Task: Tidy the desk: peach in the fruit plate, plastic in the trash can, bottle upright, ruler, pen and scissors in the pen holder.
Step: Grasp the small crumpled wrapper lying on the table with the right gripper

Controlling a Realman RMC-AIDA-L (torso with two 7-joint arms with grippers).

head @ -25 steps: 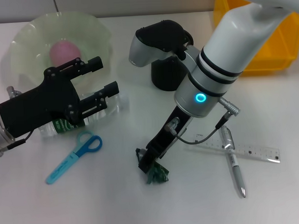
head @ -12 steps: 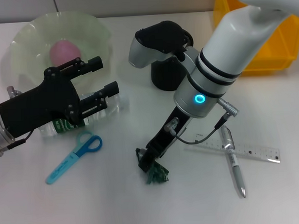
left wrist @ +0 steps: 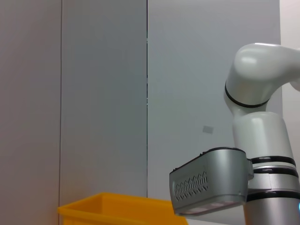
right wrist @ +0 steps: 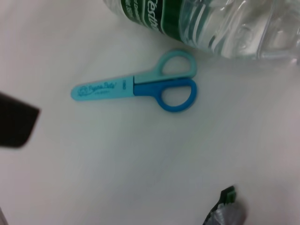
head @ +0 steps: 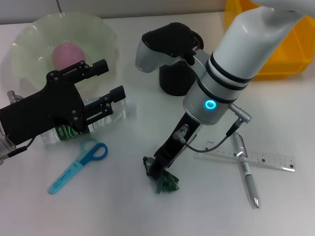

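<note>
My right gripper point(head: 154, 167) is down on the table, closing on the crumpled green plastic wrapper point(head: 166, 183), which rests on the desk; a corner of the wrapper point(right wrist: 226, 210) shows in the right wrist view. The pink peach point(head: 67, 53) lies in the pale green fruit plate point(head: 21, 41). My left gripper point(head: 112, 79) is open and empty, hovering over the clear bottle point(head: 70, 132), which lies on its side. The blue scissors point(head: 79, 165) lie in front of the bottle and also show in the right wrist view point(right wrist: 140, 86). The clear ruler point(head: 262, 158) and the pen point(head: 246, 169) lie crossed at the right. The black pen holder point(head: 173, 82) stands behind my right arm.
A yellow bin point(head: 289, 48) stands at the back right and also shows in the left wrist view point(left wrist: 117, 208). My right arm point(head: 233, 68) stretches over the middle of the desk. The lying bottle point(right wrist: 201, 23) fills one edge of the right wrist view.
My right gripper has shifted very slightly at the wrapper, and the wrapper's shape has changed a little. The left arm has not moved.
</note>
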